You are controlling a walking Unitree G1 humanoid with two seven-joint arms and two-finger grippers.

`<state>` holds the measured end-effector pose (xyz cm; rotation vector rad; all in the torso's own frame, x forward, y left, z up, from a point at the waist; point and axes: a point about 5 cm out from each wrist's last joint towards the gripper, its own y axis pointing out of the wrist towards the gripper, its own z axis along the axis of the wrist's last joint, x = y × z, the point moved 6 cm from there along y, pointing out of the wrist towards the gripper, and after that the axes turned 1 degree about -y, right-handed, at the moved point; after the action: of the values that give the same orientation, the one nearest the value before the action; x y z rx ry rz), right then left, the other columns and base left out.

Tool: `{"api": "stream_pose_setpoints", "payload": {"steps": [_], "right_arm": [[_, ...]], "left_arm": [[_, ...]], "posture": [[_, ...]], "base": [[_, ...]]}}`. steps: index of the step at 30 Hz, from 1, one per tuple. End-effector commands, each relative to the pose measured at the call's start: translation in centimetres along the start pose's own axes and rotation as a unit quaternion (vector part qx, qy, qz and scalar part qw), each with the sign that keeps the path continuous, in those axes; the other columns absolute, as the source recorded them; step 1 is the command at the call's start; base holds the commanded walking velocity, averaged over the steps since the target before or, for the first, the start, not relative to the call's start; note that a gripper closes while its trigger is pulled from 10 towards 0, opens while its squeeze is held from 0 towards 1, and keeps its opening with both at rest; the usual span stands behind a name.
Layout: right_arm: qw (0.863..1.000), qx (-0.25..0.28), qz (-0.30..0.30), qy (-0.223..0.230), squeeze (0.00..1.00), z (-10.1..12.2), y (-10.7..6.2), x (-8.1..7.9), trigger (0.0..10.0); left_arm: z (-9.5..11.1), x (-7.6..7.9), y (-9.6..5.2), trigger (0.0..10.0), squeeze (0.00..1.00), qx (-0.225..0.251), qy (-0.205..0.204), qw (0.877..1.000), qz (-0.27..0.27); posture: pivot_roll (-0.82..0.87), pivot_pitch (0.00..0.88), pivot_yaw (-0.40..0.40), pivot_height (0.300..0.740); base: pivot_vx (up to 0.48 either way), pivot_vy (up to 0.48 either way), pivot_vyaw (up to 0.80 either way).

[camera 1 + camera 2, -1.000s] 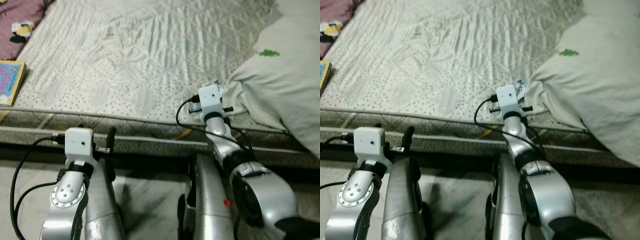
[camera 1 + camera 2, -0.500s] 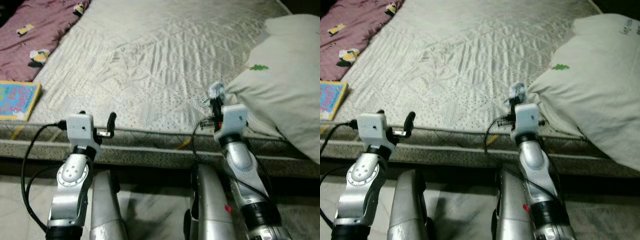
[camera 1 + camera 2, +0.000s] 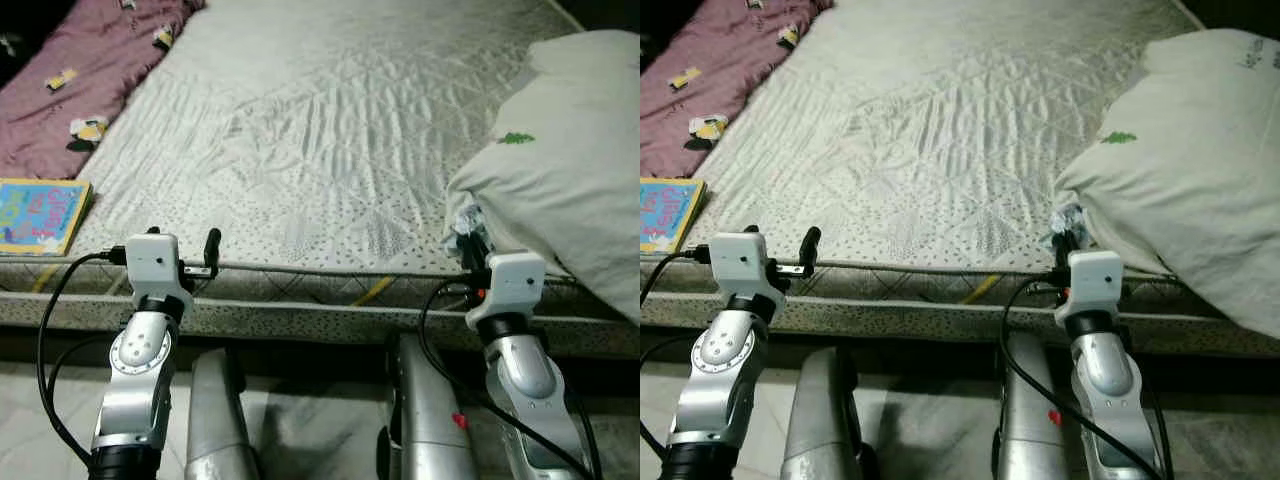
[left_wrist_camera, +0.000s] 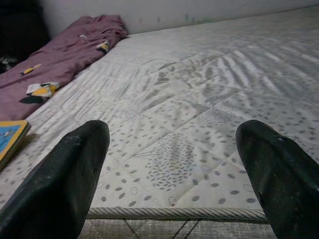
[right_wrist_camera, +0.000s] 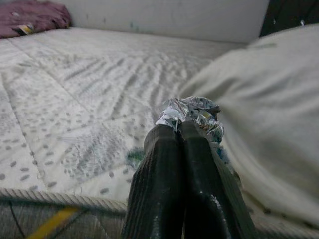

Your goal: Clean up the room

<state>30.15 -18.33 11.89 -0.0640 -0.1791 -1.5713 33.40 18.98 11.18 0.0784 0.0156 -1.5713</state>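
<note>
Foil wrapper in clamped R tool.

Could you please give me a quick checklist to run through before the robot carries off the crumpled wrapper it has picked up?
1. Right gripper shut on the crumpled silvery foil wrapper: ok.
2. Wrapper lifted off the quilted white mattress: ok.
3. Wrapper apart from the white pillow: cannot tell, they sit close.
4. Left gripper open and holding nothing: ok.
5. Colourful book lying on the mattress edge, left to tidy: not ok.

dim, even indoor light — soft grain, dark corners, wrist-view foreground slightly blurred
</note>
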Motion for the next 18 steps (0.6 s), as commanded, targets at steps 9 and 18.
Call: {"api": "stream_pose_setpoints", "payload": {"steps": [9, 18], "right_arm": [[1.0, -0.005, 0.012, -0.003, 0.0, 1.3, 0.3, -0.8, 10.0], [0.999, -0.002, -0.046, -0.016, 0.0, 1.3, 0.4, 0.1, 10.0]], "left_arm": [[-1.3, 1.1, -0.5, 10.0, 0.0, -0.017, -0.022, 0.999, -0.032], [-1.0, 1.6, -0.8, 10.0, 0.0, -0.014, -0.039, 0.998, -0.039]], "posture": [[-0.14, 0.0, 0.125, 0.465], [-0.09, 0.0, 0.074, 0.465]], "base": [[0.0, 0.0, 0.0], [0.0, 0.0, 0.0]]}}
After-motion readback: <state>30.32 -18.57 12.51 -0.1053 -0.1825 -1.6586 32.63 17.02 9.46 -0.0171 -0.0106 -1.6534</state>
